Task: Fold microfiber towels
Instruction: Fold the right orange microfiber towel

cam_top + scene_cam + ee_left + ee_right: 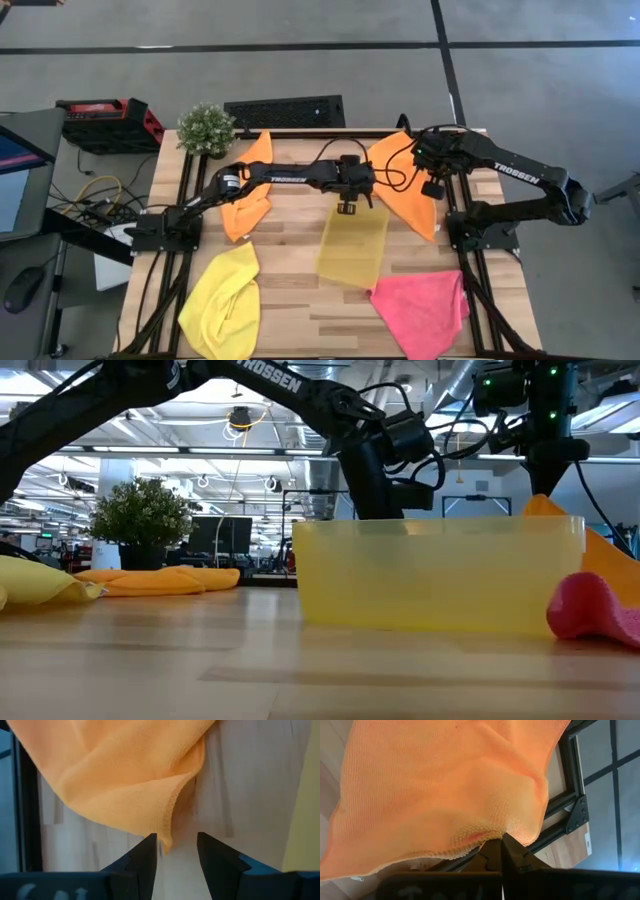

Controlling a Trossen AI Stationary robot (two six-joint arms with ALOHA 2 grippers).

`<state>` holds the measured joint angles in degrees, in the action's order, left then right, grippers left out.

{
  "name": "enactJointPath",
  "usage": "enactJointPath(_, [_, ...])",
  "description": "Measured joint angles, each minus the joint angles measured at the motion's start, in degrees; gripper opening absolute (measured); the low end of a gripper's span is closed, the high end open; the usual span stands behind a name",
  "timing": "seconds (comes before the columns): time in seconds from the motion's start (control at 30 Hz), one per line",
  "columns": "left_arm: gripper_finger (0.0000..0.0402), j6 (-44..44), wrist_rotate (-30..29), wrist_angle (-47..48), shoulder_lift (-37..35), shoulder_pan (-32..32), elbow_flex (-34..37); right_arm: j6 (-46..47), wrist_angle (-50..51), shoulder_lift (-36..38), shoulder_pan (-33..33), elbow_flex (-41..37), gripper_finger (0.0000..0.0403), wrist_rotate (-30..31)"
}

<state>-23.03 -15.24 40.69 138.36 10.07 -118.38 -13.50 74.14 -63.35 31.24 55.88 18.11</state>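
An orange microfiber towel (pixel 405 185) lies at the table's far right. One spot of it is raised under my right gripper (pixel 432 152), which is shut on it. In the left wrist view a corner (pixel 165 840) of this towel points in between the open fingers of my left gripper (pixel 177 837), which hovers just beyond the far end of the translucent yellow tray (pixel 353 248). A second orange towel (pixel 248 195) lies crumpled under the left arm. A yellow towel (pixel 222 300) and a pink towel (pixel 420 305) lie near the front edge. My right gripper pinches a bunched spot of the orange towel (pixel 490 832) between its two shut fingers, coming from above and pointing steeply down. The cloth rises to a peak (pixel 545 505) at the fingers and slopes down to the table. Whether my left gripper touches the towel's corner, I cannot tell.
A potted plant (pixel 206 128) and a black slotted panel (pixel 285 110) stand at the far edge. Black frame rails (pixel 185 200) run along both sides of the wooden tabletop. Bare wood shows between the yellow towel and the tray.
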Motion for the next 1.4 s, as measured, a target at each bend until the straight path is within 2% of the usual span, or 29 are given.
enactJointPath(0.13, [0.0135, -0.03, 0.63, 3.51, 0.14, -0.02, -2.58, 0.00, -0.01, 0.00, 0.00, 0.00, 0.0006, -0.02])
enactJointPath(0.3, [0.0135, 0.66, 5.66, 5.27, 0.07, 0.00, -2.89, 0.00, -0.01, 0.00, 0.00, 0.00, 0.0006, -0.02])
enactJointPath(0.57, [0.0135, 0.27, 6.38, 8.73, 0.05, 0.19, -4.95, 0.02, -0.03, 0.00, 0.00, 0.00, 0.0006, -0.03])
enactJointPath(0.8, [0.0135, 0.28, 6.50, 7.13, 0.03, 2.43, -8.26, 0.04, -0.06, 0.00, 0.02, 0.02, 0.0006, -0.04])
enactJointPath(1.0, [0.0135, 2.93, 11.01, 6.86, 0.48, 5.55, -8.37, 0.04, -0.06, 0.00, 0.02, 0.02, 0.0006, -0.02])
enactJointPath(1.2, [0.0135, -1.09, 14.66, 6.88, 0.57, 5.27, -7.13, 0.04, -0.95, 0.00, 0.02, 0.02, 0.0006, -0.02])
enactJointPath(1.4, [0.0135, -2.73, 13.01, 4.79, 1.62, 4.19, -7.08, 0.04, -1.53, 0.00, 0.02, 0.02, 0.0006, -0.02])
